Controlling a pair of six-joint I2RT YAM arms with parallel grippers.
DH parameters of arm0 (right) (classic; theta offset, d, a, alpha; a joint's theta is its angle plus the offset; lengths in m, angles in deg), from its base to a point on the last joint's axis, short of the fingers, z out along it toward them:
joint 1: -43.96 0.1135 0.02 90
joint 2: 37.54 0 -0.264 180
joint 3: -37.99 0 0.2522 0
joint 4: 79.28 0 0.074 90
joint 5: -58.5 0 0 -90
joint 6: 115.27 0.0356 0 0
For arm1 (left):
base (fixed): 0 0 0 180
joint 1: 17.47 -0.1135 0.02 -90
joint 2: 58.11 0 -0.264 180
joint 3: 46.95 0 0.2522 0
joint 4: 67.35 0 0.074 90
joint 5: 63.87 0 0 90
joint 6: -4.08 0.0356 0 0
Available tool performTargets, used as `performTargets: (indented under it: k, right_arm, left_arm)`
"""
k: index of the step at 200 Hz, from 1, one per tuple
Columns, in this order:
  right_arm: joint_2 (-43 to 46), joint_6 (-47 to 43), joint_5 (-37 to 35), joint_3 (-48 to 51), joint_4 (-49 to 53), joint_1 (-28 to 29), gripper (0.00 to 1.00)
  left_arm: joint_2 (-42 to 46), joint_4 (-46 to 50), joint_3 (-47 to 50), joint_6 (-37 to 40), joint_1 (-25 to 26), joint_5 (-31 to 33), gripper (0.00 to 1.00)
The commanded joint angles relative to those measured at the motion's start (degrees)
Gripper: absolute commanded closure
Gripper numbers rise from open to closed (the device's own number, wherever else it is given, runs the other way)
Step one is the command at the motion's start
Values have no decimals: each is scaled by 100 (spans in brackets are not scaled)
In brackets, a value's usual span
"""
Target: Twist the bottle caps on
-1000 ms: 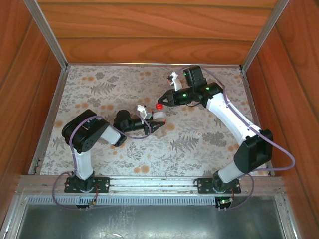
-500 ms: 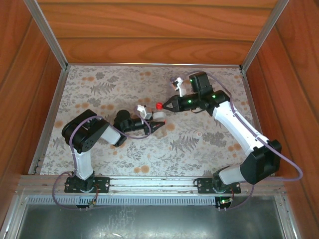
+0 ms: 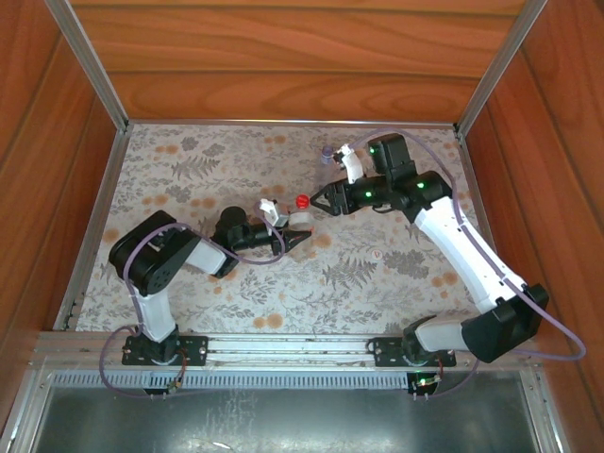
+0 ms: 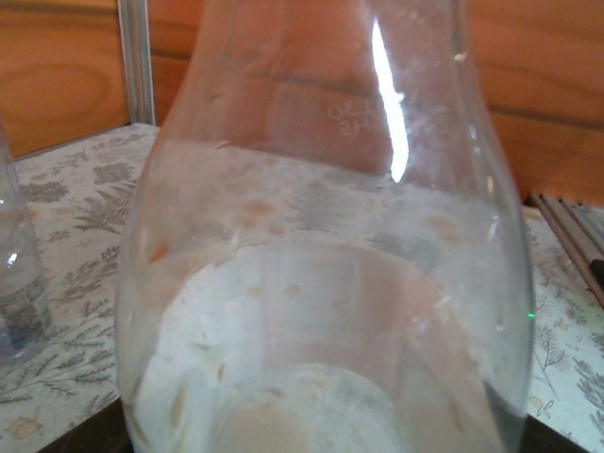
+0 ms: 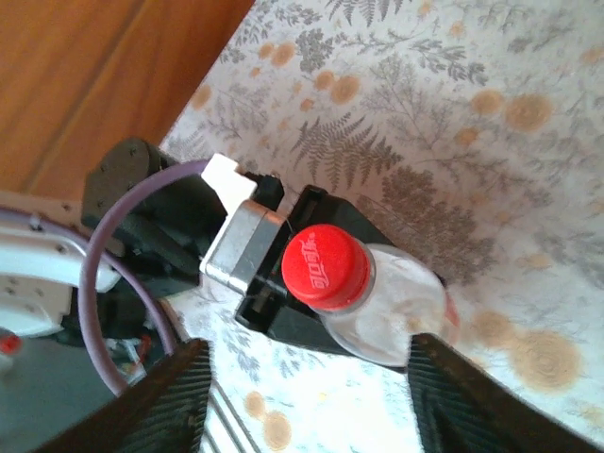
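The labelled clear bottle (image 3: 304,223) stands mid-table, held upright by my left gripper (image 3: 298,230), which is shut on its body. In the left wrist view the bottle's clear wall (image 4: 321,283) is pressed close to the lens. The red cap (image 5: 326,266) sits on the bottle's neck, also seen from above as the red cap (image 3: 302,201). My right gripper (image 5: 311,401) is open just behind the cap, with one finger on each side and touching nothing. From above, the right gripper (image 3: 319,200) is a little right of the cap. The white cap is hidden.
The second clear bottle (image 4: 14,274) stands on the flowered cloth (image 3: 189,170) beyond the held one, probably the small clear object (image 3: 327,152) near the right wrist. Wooden walls and metal rails (image 3: 90,66) enclose the table.
My right gripper has let go of the red cap and drawn back to the right, and its elbow has swung outward. The left arm and bottle have stayed put.
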Motion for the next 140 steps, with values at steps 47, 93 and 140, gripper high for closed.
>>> performTargets:
  k: [47, 93, 140]
  right_arm:
    - [542, -4140, -314, -484, 1594, 593, 36]
    - [218, -5945, -781, -810, 2090, 1088, 31]
    - [-266, -6364, -983, -1222, 2122, 1426, 35]
  left_arm:
    - [1363, 2315, -10, 2029, -56, 238, 46]
    - [2069, 3304, 30, 2791, -53, -116, 46]
    - [2432, 3867, 47, 2950, -51, -306, 46]
